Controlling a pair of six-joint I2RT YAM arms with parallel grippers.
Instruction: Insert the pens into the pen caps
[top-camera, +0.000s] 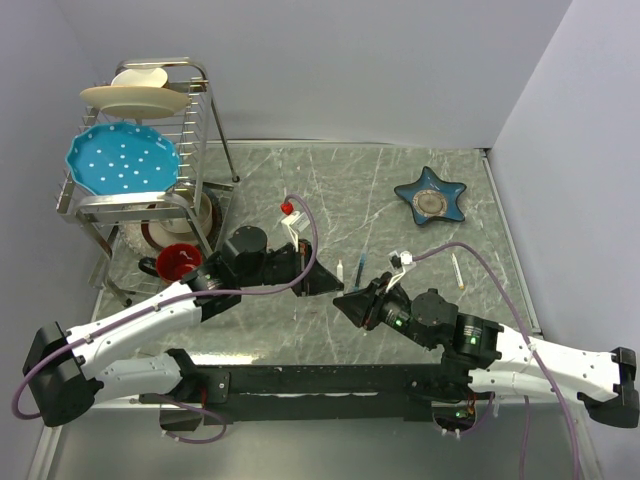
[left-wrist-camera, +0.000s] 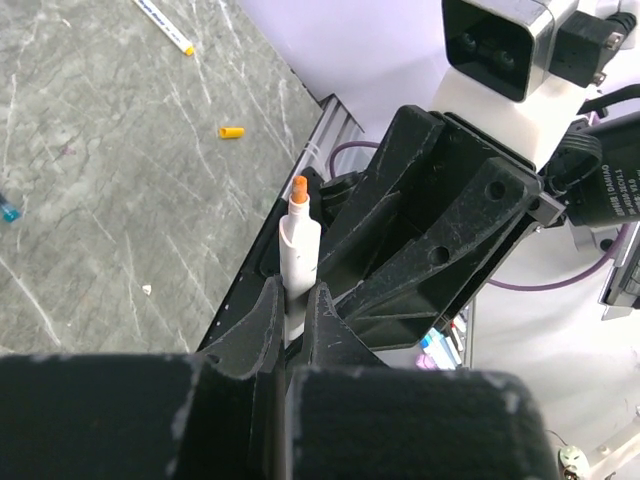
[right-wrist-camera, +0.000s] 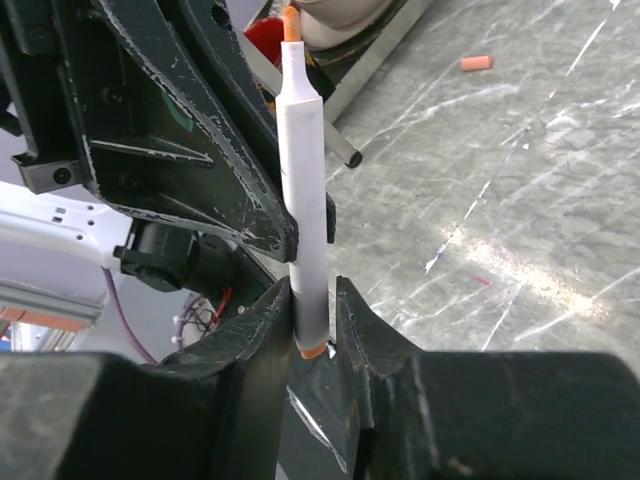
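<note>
A white-barrelled pen (left-wrist-camera: 300, 245) with an orange tip stands between the jaws of my left gripper (left-wrist-camera: 296, 290), which is shut on it. The same pen (right-wrist-camera: 305, 170) has its orange tail end between the jaws of my right gripper (right-wrist-camera: 312, 300), which are closing round it. In the top view the left gripper (top-camera: 322, 278) and right gripper (top-camera: 350, 300) meet tip to tip at the table's middle. An orange pen cap (left-wrist-camera: 231, 131) lies loose on the table and also shows in the right wrist view (right-wrist-camera: 476, 63). A blue pen (top-camera: 360, 268) and a white pen (top-camera: 457, 272) lie on the table.
A dish rack (top-camera: 200, 120) holding plates stands at the back left, with a red cup (top-camera: 178, 262) beside it. A blue star-shaped dish (top-camera: 430, 197) sits at the back right. A small red piece (top-camera: 287, 208) sits on top of the left gripper.
</note>
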